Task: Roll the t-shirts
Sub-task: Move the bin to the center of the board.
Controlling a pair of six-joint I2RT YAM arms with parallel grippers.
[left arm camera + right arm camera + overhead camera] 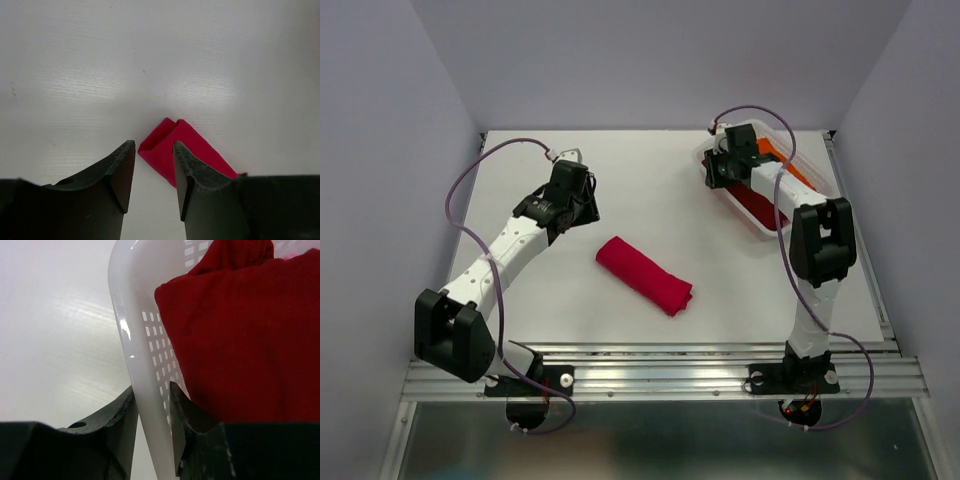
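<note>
The crimson t-shirt lies already rolled near the middle of the table; its long axis runs on a slant, from far-left to near-right. The left gripper hangs just to the roll's far-left, in line with that end; in the left wrist view the nearer end of the roll shows past the fingertips; the jaws stand apart with nothing between them. That arm is plainly the nearer to the roll; the right one is well apart from it.

The right gripper is at the white slatted basket in the far-right corner; its jaws straddle the near-left wall, one finger outside, one inside, both pressed to the plastic, so it seems clamped on the wall rather than on cloth. A dark red t-shirt lies heaped just inside that wall, touching the inner finger; an orange t-shirt shows beyond it. The next garment therefore lies right of the hand, across the wall; I judge that a grasp of cloth calls for a reach over the rim.
</note>
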